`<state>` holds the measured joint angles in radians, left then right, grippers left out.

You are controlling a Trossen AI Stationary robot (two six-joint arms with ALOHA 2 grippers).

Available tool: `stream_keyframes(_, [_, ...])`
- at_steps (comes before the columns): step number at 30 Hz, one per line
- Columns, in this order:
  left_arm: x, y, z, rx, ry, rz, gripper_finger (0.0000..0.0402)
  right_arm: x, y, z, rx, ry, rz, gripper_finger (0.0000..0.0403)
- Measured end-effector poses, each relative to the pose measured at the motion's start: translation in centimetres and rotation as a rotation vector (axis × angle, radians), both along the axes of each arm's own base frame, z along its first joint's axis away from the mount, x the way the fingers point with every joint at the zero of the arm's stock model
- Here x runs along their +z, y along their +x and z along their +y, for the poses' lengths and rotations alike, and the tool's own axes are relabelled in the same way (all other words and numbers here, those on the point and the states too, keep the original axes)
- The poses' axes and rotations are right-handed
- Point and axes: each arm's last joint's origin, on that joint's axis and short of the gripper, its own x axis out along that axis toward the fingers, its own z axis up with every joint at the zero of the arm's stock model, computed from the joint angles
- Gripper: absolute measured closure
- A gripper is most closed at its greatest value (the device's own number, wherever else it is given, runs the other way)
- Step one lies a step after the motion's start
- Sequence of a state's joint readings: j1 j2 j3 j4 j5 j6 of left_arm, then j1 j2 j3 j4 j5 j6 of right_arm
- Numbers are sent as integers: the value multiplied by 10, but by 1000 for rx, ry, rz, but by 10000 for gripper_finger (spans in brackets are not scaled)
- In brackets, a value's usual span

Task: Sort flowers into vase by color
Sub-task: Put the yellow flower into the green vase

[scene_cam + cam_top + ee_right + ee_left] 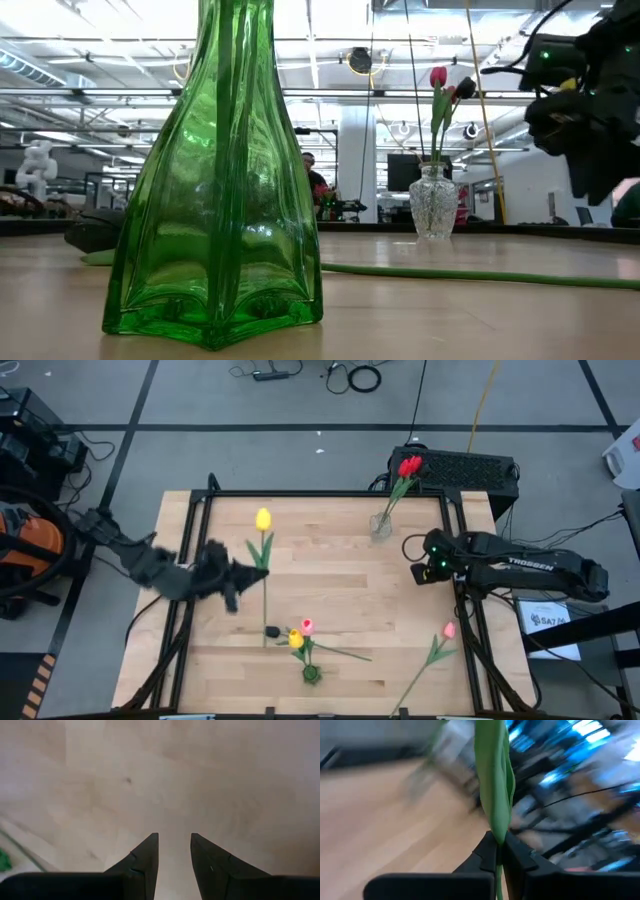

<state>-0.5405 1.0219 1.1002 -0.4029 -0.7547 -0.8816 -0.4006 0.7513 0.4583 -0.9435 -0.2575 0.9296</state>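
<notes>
Yellow tulip [263, 519] stem pinched in left gripper [246, 572] jaws (leaf too); right gripper [174, 851] jaws apart, empty.

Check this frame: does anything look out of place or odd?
Nothing looks damaged or spilled. Loose flowers lie flat on the table: a pink one near the right front and a black one by the green vase. The left hand is shut on the yellow tulip.

Overhead view looking down, low view tight behind green vase [215, 180], wrists close.
</notes>
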Motion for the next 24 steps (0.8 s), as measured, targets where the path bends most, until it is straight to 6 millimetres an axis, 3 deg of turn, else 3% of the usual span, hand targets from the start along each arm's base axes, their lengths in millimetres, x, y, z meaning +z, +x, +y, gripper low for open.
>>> stream_keyframes(4, [16,14,-50,18,254,-160,394,-3,1,5,50,13,4,298])
stream_keyframes(8, [6,31,-91,3,455,-189,394,-2,6,8,144,-30,-52,298])
stream_keyframes(17, [-27,71,-156,-9,382,-294,394,11,31,17,301,-140,-315,298])
stream_keyframes(24, [-22,106,-197,-43,619,-195,394,18,41,30,413,-173,-444,298])
